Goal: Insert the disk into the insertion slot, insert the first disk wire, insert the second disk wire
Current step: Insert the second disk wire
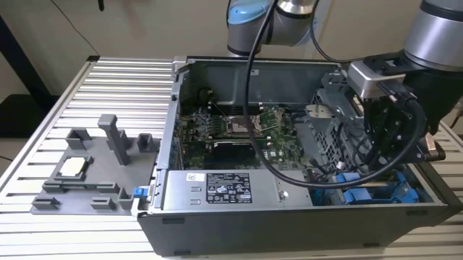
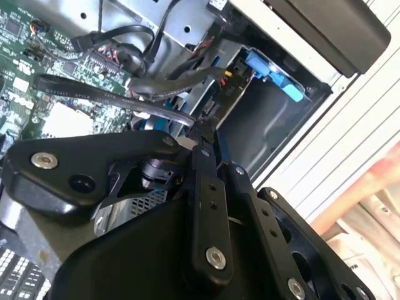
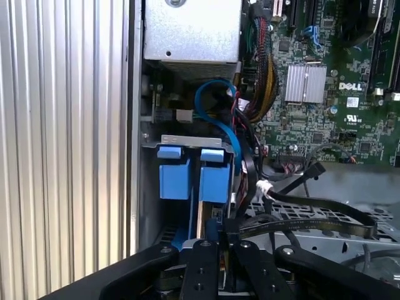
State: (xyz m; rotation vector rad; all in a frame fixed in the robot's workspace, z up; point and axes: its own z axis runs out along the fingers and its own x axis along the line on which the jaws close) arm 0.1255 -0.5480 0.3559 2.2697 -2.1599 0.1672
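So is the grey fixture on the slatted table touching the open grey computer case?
No, the grey fixture sits apart from the computer case, to the exterior view's left.

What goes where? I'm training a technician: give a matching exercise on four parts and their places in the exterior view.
1 green circuit board
2 grey metal box with sticker
3 grey plastic fixture
4 grey drive bay with blue fittings

A slatted table, exterior view's left
B case's near corner, exterior view's right
C case middle
D case's near edge, centre

Pairs: 1-C, 2-D, 3-A, 4-B
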